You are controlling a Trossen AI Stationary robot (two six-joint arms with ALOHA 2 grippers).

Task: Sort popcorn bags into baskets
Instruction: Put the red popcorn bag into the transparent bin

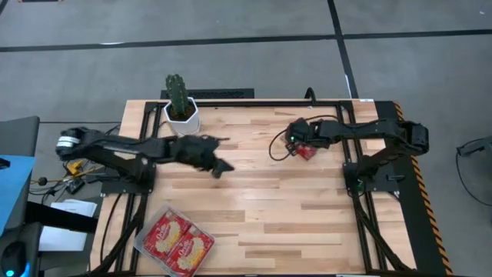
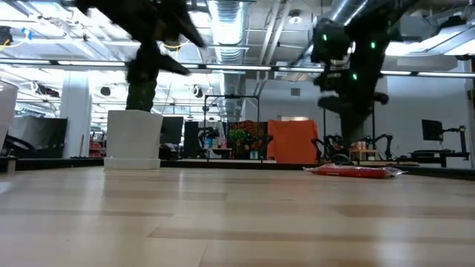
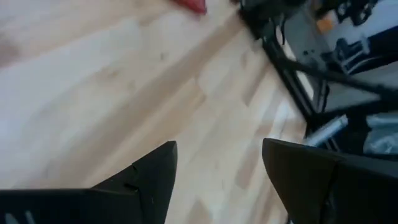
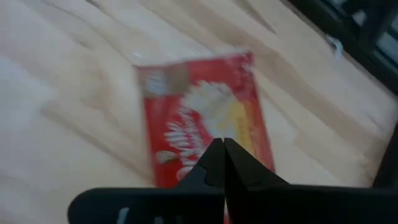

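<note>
Surface: a pale wooden plank table point(image 1: 261, 192) with a black frame along its edges is seen from above; much of the wood is bare.
Basket: a clear tray point(image 1: 174, 240) is set at the near left edge of the table, turned at an angle; two red popcorn bags point(image 1: 175, 238) are laid in it side by side, picture side up.
Loose bag: one red popcorn bag point(image 4: 202, 118) is lying flat on the wood at the far right of the table.
Right gripper point(image 4: 222, 149): it is poised just above the loose bag, fingers pressed together with nothing between them.
Left gripper point(image 3: 217, 174): it is held above bare wood left of centre, fingers spread apart and empty.
Cactus: a green cactus in a white pot point(image 1: 181, 114) is placed at the far left edge.
Room: grey floor with dark lines is seen around the table; beyond the far edge, the low view shows ceiling lights, ducts, an orange panel point(image 2: 292, 141) and desks with monitors.
</note>
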